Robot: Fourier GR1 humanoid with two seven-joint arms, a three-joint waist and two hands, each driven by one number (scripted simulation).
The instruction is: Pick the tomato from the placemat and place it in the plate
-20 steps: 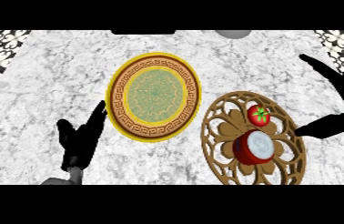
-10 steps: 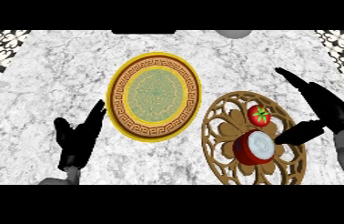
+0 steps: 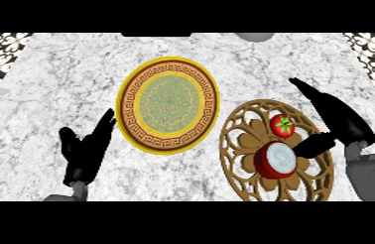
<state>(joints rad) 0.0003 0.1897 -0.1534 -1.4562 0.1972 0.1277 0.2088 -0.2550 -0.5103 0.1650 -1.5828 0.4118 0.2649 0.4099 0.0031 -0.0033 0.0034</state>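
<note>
A small red tomato (image 3: 282, 125) with a green stem lies on the brown openwork placemat (image 3: 242, 139), in its upper right part. A round plate (image 3: 168, 105) with a yellow rim and a green centre sits left of the placemat. My right hand (image 3: 333, 116) is open just right of the tomato, fingers stretched up and to the left, thumb pointing at the placemat below the tomato. It is not touching the tomato. My left hand (image 3: 86, 151) rests open at the lower left, fingers up.
A red can with a whitish-silver top (image 3: 276, 160) lies on the placemat just below the tomato, close to my right thumb. The grey marble counter (image 3: 66, 79) spreads around. Patterned corners show at the top left and top right.
My right hand has moved leftward and down from the right edge toward the tomato. The left hand has barely shifted. Tomato and plate stay where they were.
</note>
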